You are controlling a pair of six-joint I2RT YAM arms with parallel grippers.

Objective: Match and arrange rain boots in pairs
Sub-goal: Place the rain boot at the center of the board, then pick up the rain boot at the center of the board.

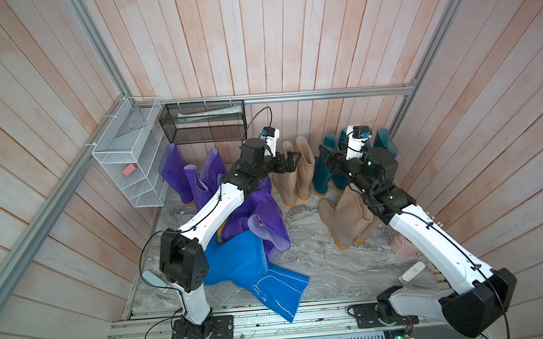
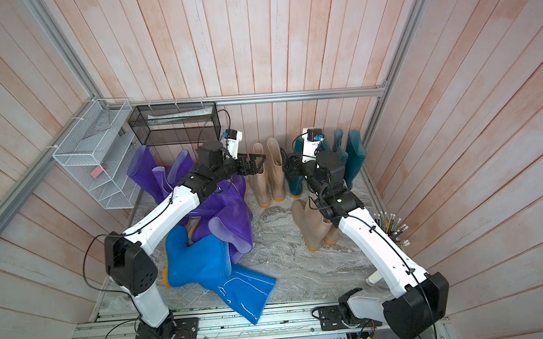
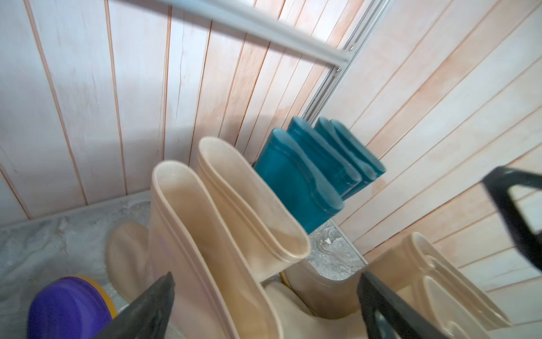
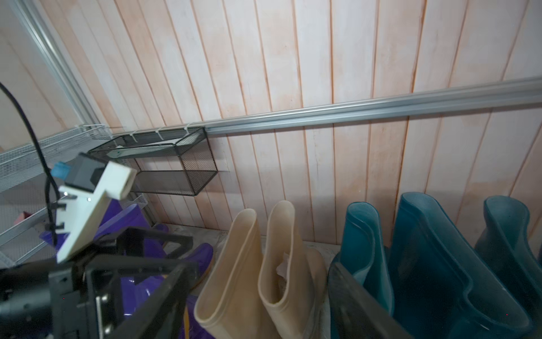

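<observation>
A beige pair of rain boots (image 1: 306,174) stands upright at the back wall. My left gripper (image 1: 291,162) is open at the top of its left boot, with nothing between the spread jaws. My right gripper (image 1: 328,162) is open and empty beside the dark teal boots (image 1: 320,178), which stand in a row at the back right (image 3: 296,182). A second beige pair (image 1: 344,217) stands under the right arm. Purple boots (image 1: 173,173) stand and lie in a heap at the left. Bright blue boots (image 1: 237,262) lie at the front left.
A white wire rack (image 1: 127,153) hangs on the left wall and a black mesh basket (image 1: 202,123) on the back wall. A pink object (image 1: 404,246) and a white one (image 1: 412,271) lie at the front right. Pencils (image 2: 393,227) stand by the right wall.
</observation>
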